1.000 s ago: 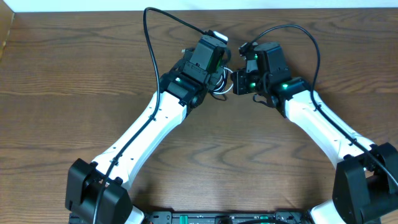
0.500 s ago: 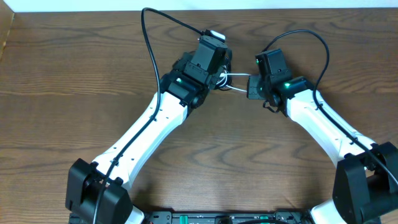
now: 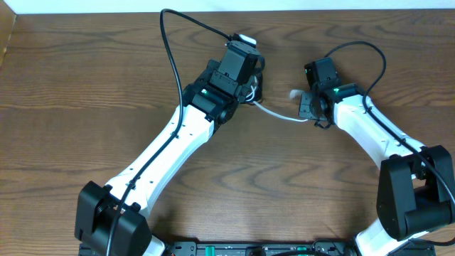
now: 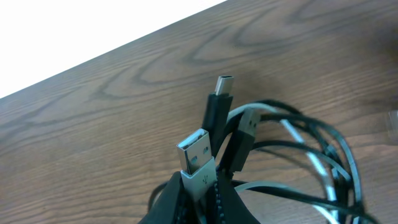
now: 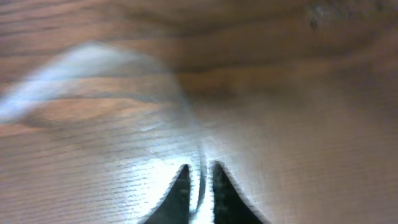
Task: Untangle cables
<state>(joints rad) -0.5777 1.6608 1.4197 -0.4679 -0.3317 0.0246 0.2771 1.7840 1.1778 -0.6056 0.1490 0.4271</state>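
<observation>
Overhead looks straight down on the table; both close wrist views share the white cable.

arms angled inward, left tool clamping the cables, right tool pinching white cable.

The white cable runs in a shallow curve, its flat USB plug pointing up. The black cable bunches with it in tangled loops, small plug raised.

A dark wood-grain table fills the view, with a white strip along its far edge.
</observation>
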